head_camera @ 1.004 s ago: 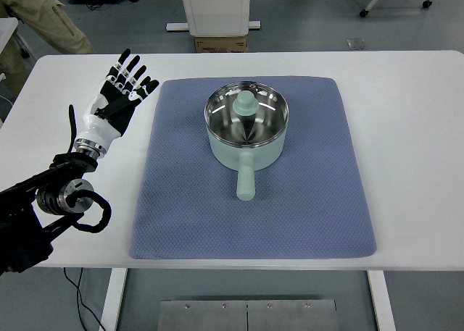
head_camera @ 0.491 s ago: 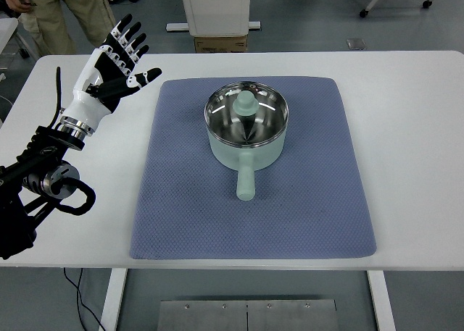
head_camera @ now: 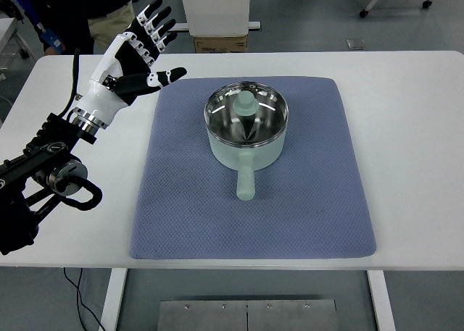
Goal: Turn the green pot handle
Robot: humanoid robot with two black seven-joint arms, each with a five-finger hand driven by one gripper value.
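Green pot (head_camera: 246, 132) on blue mat (head_camera: 304, 200), handle (head_camera: 246, 182) pointing toward near edge, left hand (head_camera: 130, 59) spread wide

Item count, head view.
One green pot (head_camera: 246, 137) with one handle (head_camera: 246, 181) is sitting on one blue mat (head_camera: 319, 200); one white table (head_camera: 413, 128) is carrying both. One robot hand (head_camera: 129, 64) is showing; one person (head_camera: 69, 9) is standing at top left; one cardboard box (head_camera: 220, 43) is lying beyond.

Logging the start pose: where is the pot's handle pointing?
In the head view the handle points toward the table's near edge, lying over the blue mat.
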